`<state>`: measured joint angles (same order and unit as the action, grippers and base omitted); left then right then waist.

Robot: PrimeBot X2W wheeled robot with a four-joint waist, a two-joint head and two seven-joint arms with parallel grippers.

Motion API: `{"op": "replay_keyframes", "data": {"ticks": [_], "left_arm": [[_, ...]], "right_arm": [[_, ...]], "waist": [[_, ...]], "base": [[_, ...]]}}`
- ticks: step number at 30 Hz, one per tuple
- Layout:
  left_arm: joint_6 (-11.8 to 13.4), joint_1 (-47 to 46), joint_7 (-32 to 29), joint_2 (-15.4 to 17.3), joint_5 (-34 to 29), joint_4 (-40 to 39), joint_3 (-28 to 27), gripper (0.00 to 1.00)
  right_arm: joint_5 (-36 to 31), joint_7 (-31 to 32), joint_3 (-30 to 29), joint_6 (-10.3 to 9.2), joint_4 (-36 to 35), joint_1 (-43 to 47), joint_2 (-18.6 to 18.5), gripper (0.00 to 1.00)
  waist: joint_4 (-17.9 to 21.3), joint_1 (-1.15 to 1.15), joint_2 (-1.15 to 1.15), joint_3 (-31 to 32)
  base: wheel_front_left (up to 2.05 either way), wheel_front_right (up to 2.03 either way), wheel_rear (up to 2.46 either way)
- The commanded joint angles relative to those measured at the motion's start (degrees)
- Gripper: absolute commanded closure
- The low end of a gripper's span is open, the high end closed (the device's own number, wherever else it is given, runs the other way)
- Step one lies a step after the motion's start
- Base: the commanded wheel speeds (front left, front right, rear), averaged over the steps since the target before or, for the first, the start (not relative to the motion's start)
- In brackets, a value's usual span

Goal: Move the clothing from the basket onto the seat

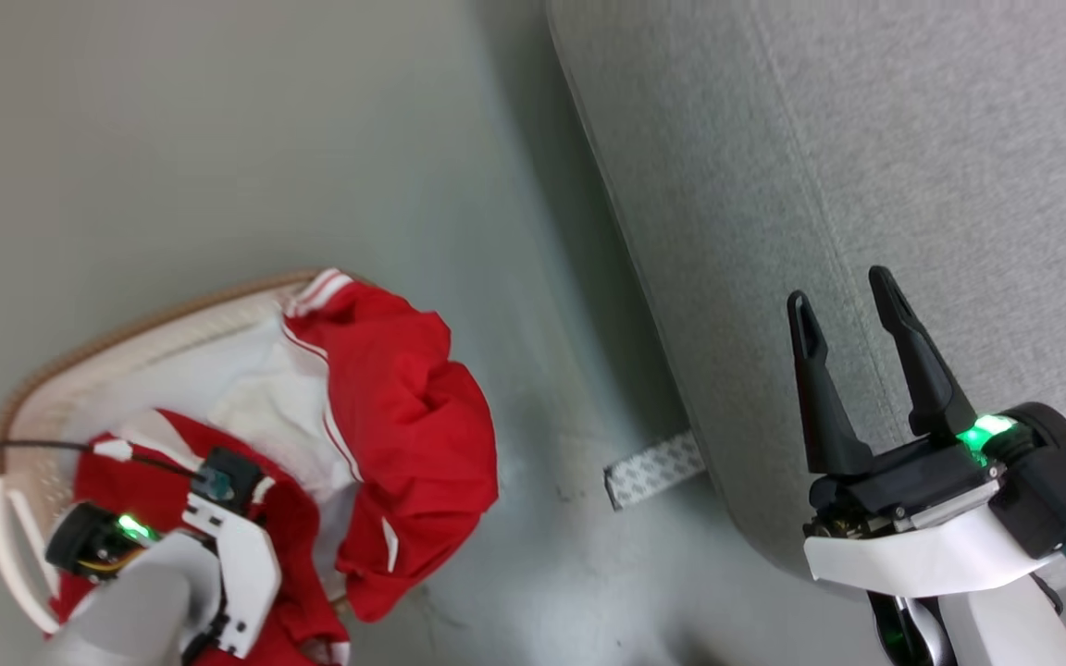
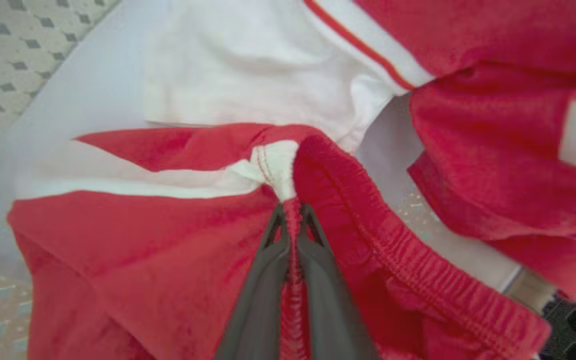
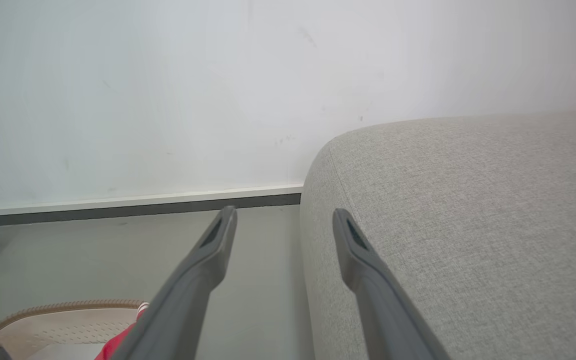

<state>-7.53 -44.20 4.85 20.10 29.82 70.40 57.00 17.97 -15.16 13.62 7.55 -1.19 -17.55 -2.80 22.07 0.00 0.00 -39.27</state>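
Observation:
The cream basket [image 1: 126, 347] with its brown rim stands on the floor at the lower left, holding red clothing [image 1: 403, 407] with white stripes; one garment spills over the basket's right rim. My left gripper [image 2: 292, 209] reaches down into the basket, shut on a bunched fold of red clothing [image 2: 168, 250] near its elastic waistband. The grey woven seat [image 1: 866, 185] takes up the right side. My right gripper [image 1: 848, 301] hovers open over the seat's left edge [image 3: 468, 225], nothing between its fingers.
Grey floor [image 1: 218, 139] lies between basket and seat. A patterned white strip [image 1: 653, 470] sticks out from under the seat. A white wall with a dark baseboard [image 3: 138, 207] runs behind. White cloth [image 2: 248, 65] lies under the red garments.

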Motion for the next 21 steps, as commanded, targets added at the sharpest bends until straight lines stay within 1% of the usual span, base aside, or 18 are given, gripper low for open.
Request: {"op": "replay_keyframes", "data": {"ticks": [1, 7, 11, 18, 21], "left_arm": [[0.09, 1.01, 1.06, -0.3, 0.58, -0.09, -0.08, 1.0], [0.09, 3.73, 6.13, -2.74, 2.38, -0.9, 0.66, 1.0], [0.09, 5.5, 8.89, -4.59, 4.08, -1.73, 0.15, 1.0], [0.09, 9.04, 10.31, -7.1, 6.33, -5.25, -0.84, 1.0], [0.61, 10.53, 10.3, -6.69, 5.75, -9.59, -3.19, 1.0]], "right_arm": [[-0.27, 0.0, -0.24, -0.12, 0.52, 0.7, -0.17, 0.0], [-3.22, 0.0, -1.12, -0.12, 2.49, 2.38, -0.17, 0.0], [-4.68, 0.0, -1.41, -0.12, 4.04, 3.68, -0.19, 0.0], [-7.18, 0.0, -0.92, -0.12, 7.95, 7.08, -0.19, 0.0], [-7.72, 0.0, -0.86, -0.12, 8.94, 8.35, -0.21, 0.0]], "waist": [[-1.35, 0.0, 0.0, 3.02], [-4.95, 0.0, 0.0, 10.58], [-7.92, 0.0, 0.0, 15.44], [-13.53, 0.0, 0.0, 24.72], [-15.55, 0.0, 0.0, 27.93]], "base": [[0.0, 0.0, 0.0], [0.0, 0.0, 0.0], [0.0, 0.0, 0.0], [0.0, 0.0, 0.0], [0.0, 0.0, 0.0]]}}
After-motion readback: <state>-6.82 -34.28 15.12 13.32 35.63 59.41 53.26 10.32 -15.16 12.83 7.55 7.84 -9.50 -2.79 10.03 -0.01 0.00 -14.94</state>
